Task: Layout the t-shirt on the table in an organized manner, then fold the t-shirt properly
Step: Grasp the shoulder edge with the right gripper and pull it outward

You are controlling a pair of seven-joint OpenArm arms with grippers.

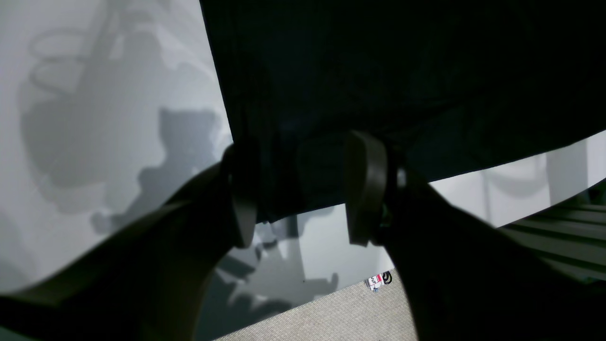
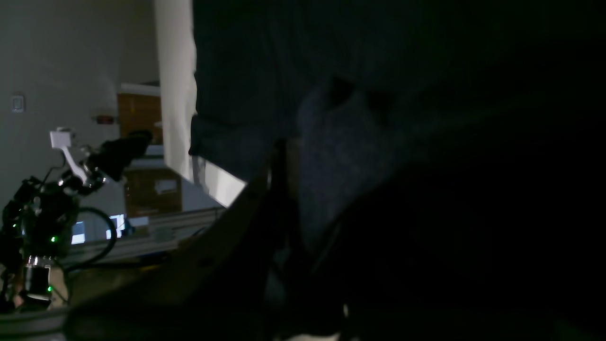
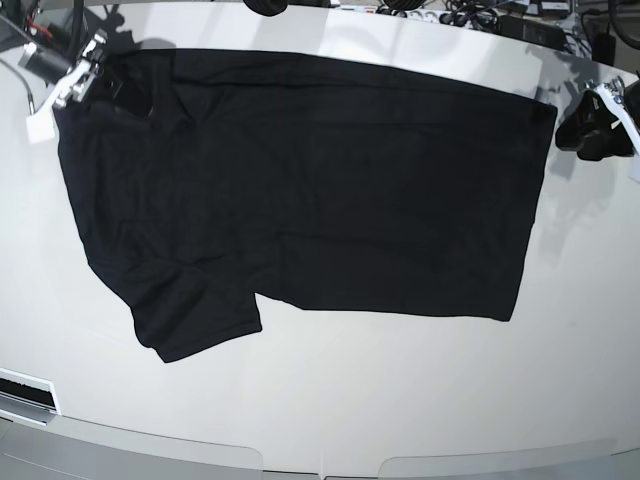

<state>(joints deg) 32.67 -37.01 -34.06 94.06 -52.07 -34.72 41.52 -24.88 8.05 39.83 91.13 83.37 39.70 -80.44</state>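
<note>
Left gripper [image 1: 303, 189] hovers with its fingers part open beside the shirt [image 3: 300, 180] hem, at the table's [image 3: 400, 400] far right corner. Right gripper [image 2: 289, 189] looks pinched on cloth at the far left corner. My guess: the right one is there to keep that far edge taut, so the shirt lies flat across the table, one sleeve toward the near edge.

You have beige carpet [image 1: 331, 312] below the work surface, a pale wall [image 2: 57, 61] carrying a switch plate [image 2: 17, 103], wooden cabinets [image 2: 142, 113] behind, and tangled cables [image 3: 480, 15] along the far edge.
</note>
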